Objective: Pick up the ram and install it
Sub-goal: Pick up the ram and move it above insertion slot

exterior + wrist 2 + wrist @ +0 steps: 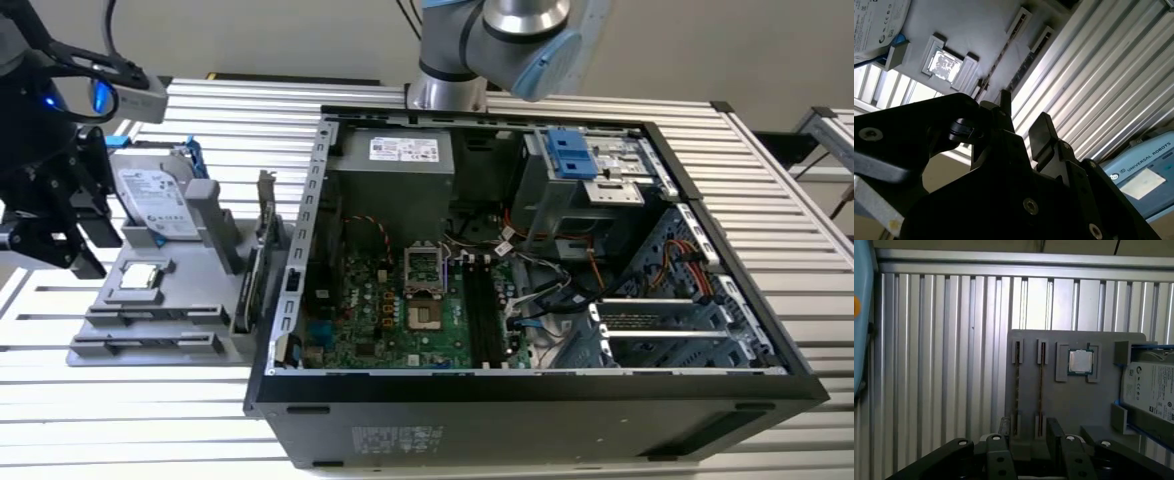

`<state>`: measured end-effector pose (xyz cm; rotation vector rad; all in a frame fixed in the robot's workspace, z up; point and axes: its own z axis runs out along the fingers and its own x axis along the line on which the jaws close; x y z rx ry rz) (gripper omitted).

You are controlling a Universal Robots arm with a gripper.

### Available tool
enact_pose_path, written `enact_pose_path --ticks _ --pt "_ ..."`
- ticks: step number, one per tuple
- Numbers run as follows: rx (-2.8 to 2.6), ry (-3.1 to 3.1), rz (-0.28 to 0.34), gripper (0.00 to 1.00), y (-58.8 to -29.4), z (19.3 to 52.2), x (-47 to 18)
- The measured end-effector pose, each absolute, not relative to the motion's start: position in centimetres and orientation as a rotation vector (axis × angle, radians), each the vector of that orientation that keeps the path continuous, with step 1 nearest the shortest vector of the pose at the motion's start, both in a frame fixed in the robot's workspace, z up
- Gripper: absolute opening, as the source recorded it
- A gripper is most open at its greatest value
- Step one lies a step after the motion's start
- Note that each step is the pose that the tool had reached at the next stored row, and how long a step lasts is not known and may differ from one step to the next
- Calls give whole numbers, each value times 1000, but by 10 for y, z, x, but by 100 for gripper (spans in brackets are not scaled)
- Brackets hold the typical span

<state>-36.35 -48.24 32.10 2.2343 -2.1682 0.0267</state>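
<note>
While I hang over the parts tray, status is:

Gripper: my gripper sits above the end of the tray's two narrow slots. In the exterior view that is at the exterior view's left, well apart from the computer case.

Fingers: my fingers are spread wide with nothing held. The second wrist view shows the same gap.

Ram: the ram stands on edge in one tray slot and reads as a thin dark line in the first wrist view. Its end lines up with the gap between my fingers. I see no contact with it.

Next slot: a second thin strip runs parallel, just beside the ram. I cannot tell whether it is the same part.

Processor: the chip lies flat in its square pocket, near the slots.

Hard drive: the drive, in a blue frame, is on the far side of the chip from the ram.

Case: it lies open side up, with the motherboard exposed. Long black slots run beside the socket.

Table: tray and case both rest on the ribbed metal table.
</note>
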Motion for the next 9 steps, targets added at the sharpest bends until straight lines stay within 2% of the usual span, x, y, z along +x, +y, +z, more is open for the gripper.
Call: enact_pose_path --ticks 9 --pt "2232 -2169 27 100 -482 317 -364"
